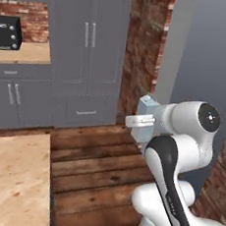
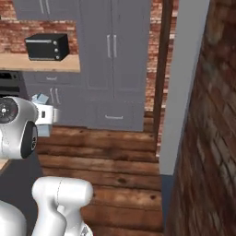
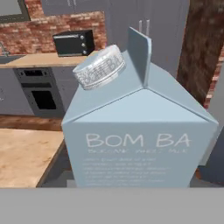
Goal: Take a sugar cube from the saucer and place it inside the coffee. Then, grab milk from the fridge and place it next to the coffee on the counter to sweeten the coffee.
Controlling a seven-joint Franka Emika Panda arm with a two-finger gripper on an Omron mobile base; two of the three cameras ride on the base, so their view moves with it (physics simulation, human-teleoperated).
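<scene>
The claw [image 1: 142, 122] is pinching the milk [image 3: 140, 131] and carrying it in the air above the wooden floor, beside the bench [image 1: 11, 183]. The second step is under way; next the carton needs bringing over the bench, beside the coffee.

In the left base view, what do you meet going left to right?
Toaster oven → counter → grey cupboards → milk → robot arm.
</scene>
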